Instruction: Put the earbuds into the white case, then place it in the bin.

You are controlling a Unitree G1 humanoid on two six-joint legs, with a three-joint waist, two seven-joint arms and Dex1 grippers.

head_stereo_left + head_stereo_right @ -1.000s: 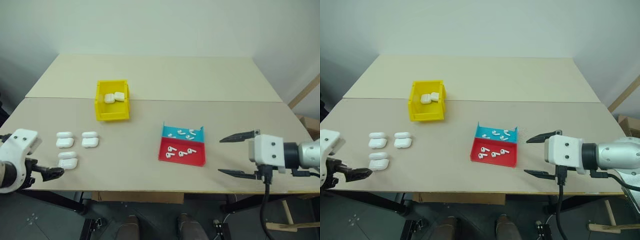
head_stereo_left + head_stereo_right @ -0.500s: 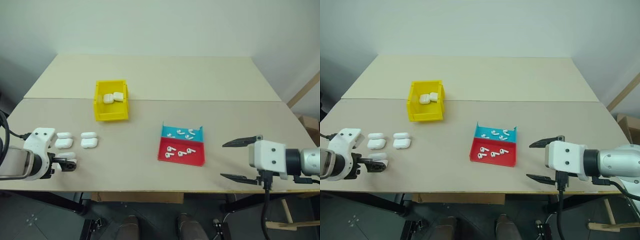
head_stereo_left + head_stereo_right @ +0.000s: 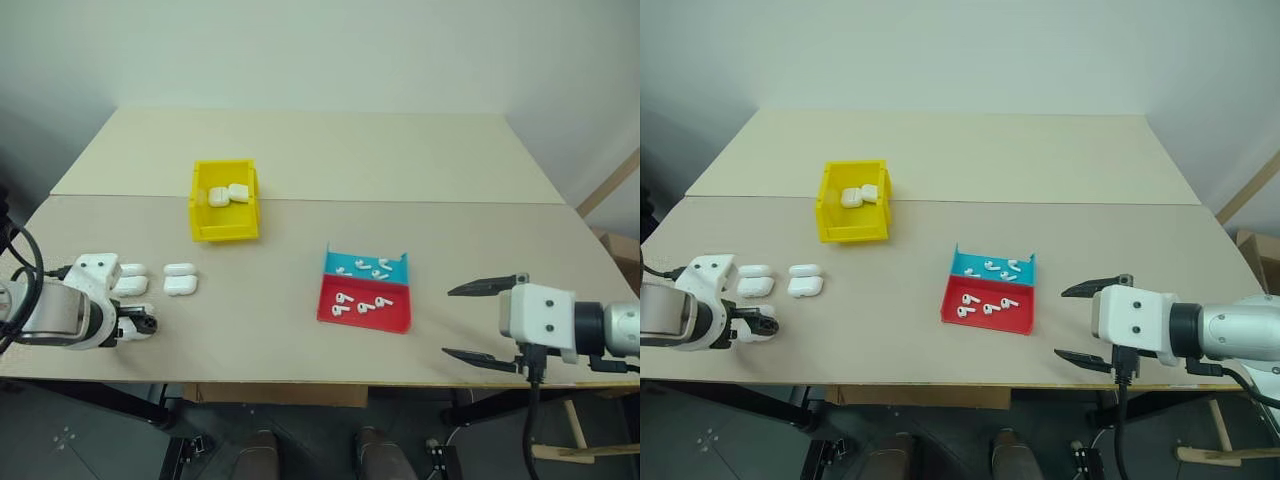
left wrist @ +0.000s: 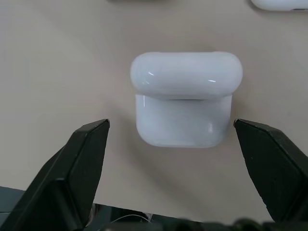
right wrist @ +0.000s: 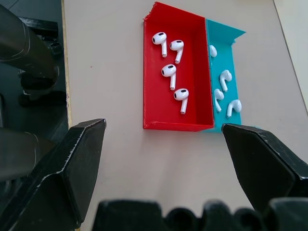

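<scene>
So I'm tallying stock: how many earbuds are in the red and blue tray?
8. Four lie in the red half and four in the blue half of the tray. None seems hidden.

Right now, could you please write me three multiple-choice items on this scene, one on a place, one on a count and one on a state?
1. Where does the small glossy white earbud case nearest the left gripper lie?
A. in the yellow bin
B. on the table between the open fingers
C. in the red tray

2. How many tiny white stemmed earbuds lie in the red half of the shallow red and blue tray?
A. two
B. four
C. seven

3. How does the right gripper stand?
A. open and empty
B. shut on an earbud
C. shut on a case

Answers:
1 B: the left wrist view shows the case flat on the beige table with a black finger on either side, apart from it.
2 B: the right wrist view shows four in the red compartment.
3 A: its two fingers stand wide apart with nothing between them.
</scene>
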